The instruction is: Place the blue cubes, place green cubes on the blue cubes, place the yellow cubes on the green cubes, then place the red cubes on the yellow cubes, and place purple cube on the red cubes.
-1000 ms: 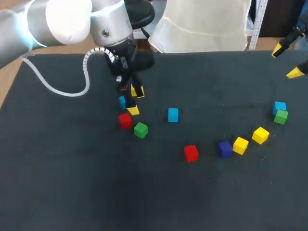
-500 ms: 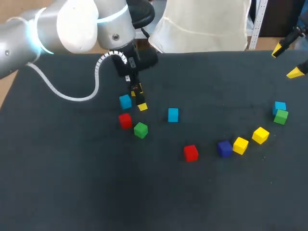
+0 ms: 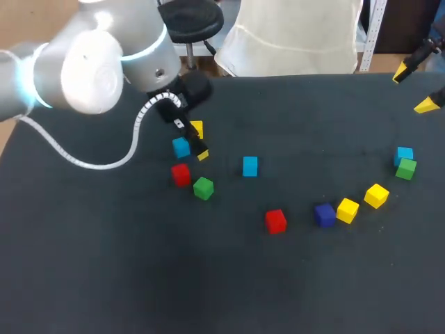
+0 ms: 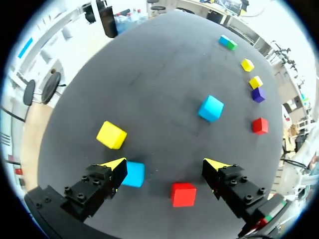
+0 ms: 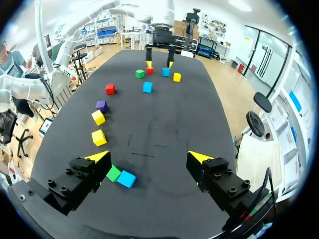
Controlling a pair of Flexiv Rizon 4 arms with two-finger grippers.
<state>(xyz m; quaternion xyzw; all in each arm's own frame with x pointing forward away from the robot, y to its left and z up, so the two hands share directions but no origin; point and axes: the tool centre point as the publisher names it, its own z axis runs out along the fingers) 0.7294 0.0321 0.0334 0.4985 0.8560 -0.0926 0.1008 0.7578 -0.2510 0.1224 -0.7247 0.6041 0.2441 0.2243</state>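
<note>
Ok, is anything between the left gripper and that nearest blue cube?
Nothing visible does. The blue cube sits within the span of the open left gripper, close to one side. A red cube also lies in that span, beside it.

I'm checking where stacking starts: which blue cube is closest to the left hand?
The blue cube beside one finger of the open left hand, near the red cube. The middle blue cube and the far blue cube lie well ahead.
</note>
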